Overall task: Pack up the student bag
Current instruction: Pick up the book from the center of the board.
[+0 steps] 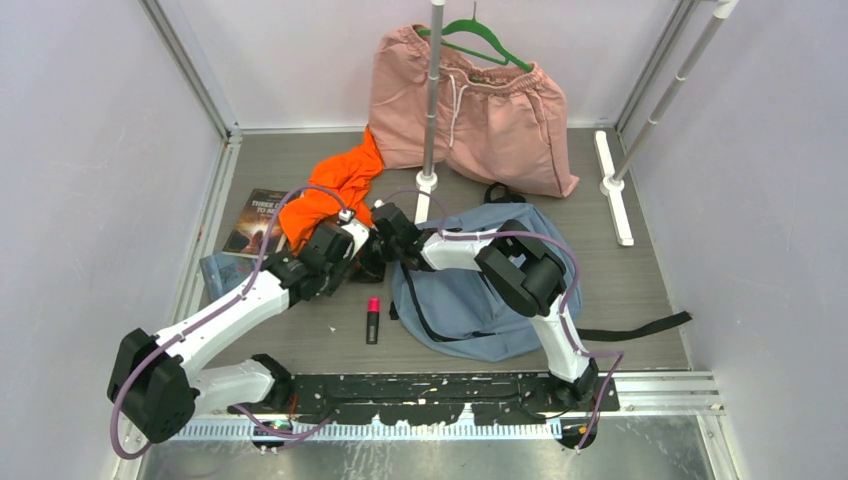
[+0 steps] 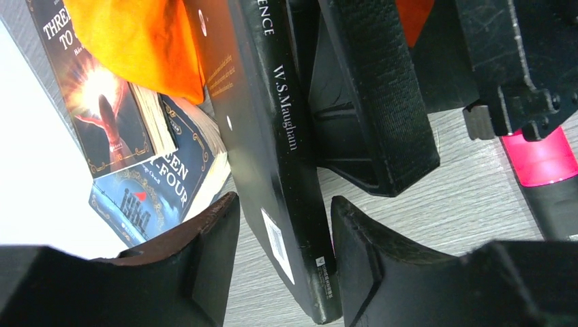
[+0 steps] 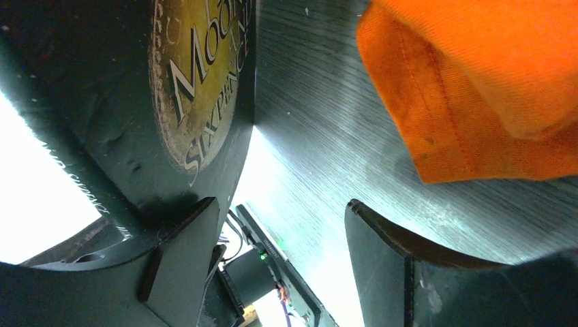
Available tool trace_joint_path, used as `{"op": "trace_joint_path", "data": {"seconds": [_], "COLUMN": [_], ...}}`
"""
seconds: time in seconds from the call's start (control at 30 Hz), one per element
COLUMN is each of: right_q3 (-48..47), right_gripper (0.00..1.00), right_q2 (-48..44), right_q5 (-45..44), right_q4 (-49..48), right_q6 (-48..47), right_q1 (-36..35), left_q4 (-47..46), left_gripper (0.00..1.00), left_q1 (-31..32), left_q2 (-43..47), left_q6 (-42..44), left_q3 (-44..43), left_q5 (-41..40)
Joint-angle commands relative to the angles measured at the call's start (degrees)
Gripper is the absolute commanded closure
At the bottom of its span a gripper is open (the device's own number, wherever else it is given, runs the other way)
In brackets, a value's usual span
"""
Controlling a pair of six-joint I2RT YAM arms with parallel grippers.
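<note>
Left wrist view: the left tool [image 2: 285, 228] is closing around a black book [image 2: 269, 122] at its spine. The right tool [image 3: 283, 231] gapes wide beside that book. The bag [image 1: 465, 300] lies on the surface [image 1: 650, 280] under the right arm [image 1: 520, 275].

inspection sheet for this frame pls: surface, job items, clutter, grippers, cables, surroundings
Surface: grey wood-grain table, most items on its left and middle.
Job's things: student bag lies flat, partly under the right arm; cannot tell whether it is open.
Clutter: orange garment; pink shorts on a green hanger; two books at the left edge; pink marker.
Grippers: left gripper jaws on either side of an upright black book, grip unclear; right gripper jaws open, nothing between them.
Cables: purple cables loop along both arms; no snag seen.
Surroundings: pale walls, metal rack poles.
</note>
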State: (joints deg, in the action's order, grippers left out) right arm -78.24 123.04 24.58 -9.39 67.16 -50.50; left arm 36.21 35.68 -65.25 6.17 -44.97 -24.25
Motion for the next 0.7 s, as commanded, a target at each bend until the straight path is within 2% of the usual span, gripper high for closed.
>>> {"op": "trace_joint_path", "data": {"seconds": [0.0, 0.1, 0.17, 0.33, 0.43, 0.67], "right_q3": [-2.6, -2.4, -2.1, 0.2, 3.6, 14.6], "right_gripper": [0.26, 0.26, 0.26, 0.26, 0.25, 0.17], "right_q2": [-2.7, -3.1, -3.6, -9.0, -15.0, -32.1], "right_q5": [0.4, 0.3, 0.5, 0.0, -3.2, -6.3], "right_q4": [-2.6, -2.7, -2.7, 1.1, 6.4, 8.5], "right_q6": [-0.6, -0.6, -0.7, -3.9, -8.4, -13.1], "right_q1": [0.1, 0.1, 0.2, 0.3, 1.1, 8.0], "left_q4": [-3.2, -3.5, -3.2, 1.3, 4.2, 8.4], "left_gripper": [0.52, 0.58, 0.67, 1.0, 1.0, 1.0], "left_q1": [-0.1, -0.1, -0.1, -0.2, -0.2, -0.3], "left_q2": [-0.2, -0.5, -0.1, 2.5, 6.3, 17.9], "left_q6": [-0.2, -0.6, -1.3, -3.3, -5.8, -15.1], "left_q3": [0.1, 0.2, -0.4, -4.4, -7.5, -16.5], "left_q5": [-4.2, -6.7, -7.8, -5.9, -3.6, 4.0]}}
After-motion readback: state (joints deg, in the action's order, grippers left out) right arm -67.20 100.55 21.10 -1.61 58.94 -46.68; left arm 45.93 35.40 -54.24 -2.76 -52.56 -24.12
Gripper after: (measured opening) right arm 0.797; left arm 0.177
